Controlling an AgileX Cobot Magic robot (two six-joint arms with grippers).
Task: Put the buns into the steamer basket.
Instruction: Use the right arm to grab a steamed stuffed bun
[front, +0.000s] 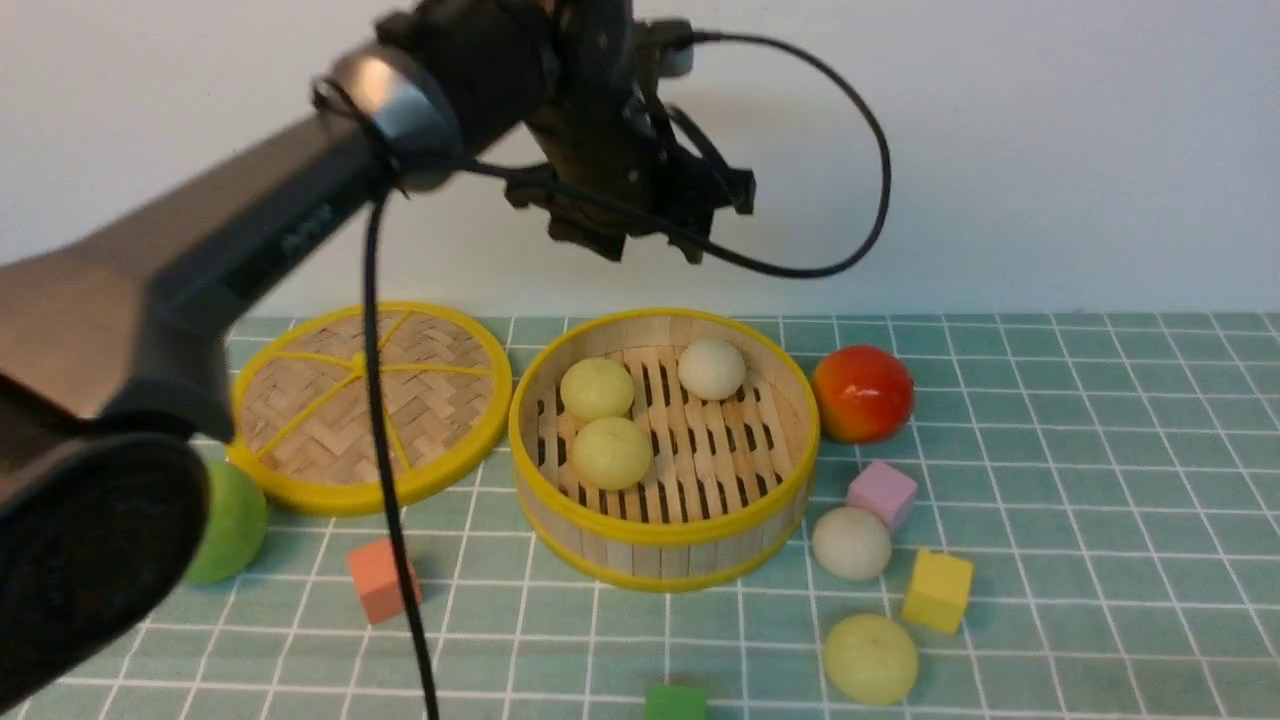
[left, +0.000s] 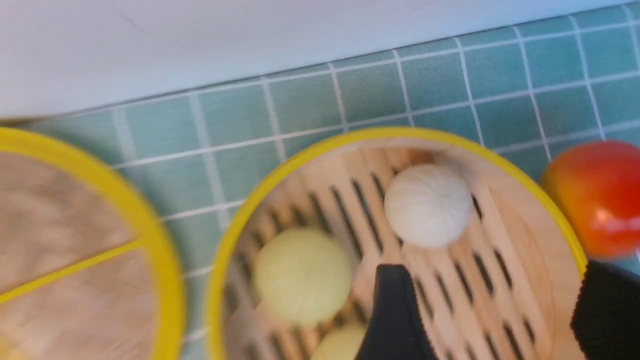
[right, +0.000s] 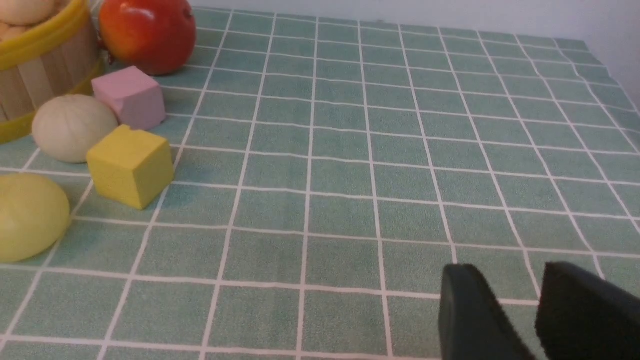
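The steamer basket (front: 664, 563) stands mid-table and holds two pale yellow-green buns (front: 597, 388) (front: 611, 452) and one off-white bun (front: 711, 368). Another off-white bun (front: 851, 543) and a yellow-green bun (front: 871, 658) lie on the cloth to its right. My left gripper (front: 640, 235) hovers high above the basket's far side, open and empty. In the left wrist view its fingers (left: 395, 310) frame the basket floor (left: 500, 295) near the off-white bun (left: 427, 205). My right gripper (right: 517, 300) is low over bare cloth, jaws slightly apart and empty, well to the right of the two outside buns (right: 72, 127) (right: 27, 217).
The flat woven lid (front: 370, 405) lies left of the basket. A red-orange apple (front: 862, 393) sits at the basket's right and a green apple (front: 235, 520) at front left. Orange (front: 382, 580), pink (front: 882, 494), yellow (front: 937, 590) and green (front: 675, 702) cubes are scattered around.
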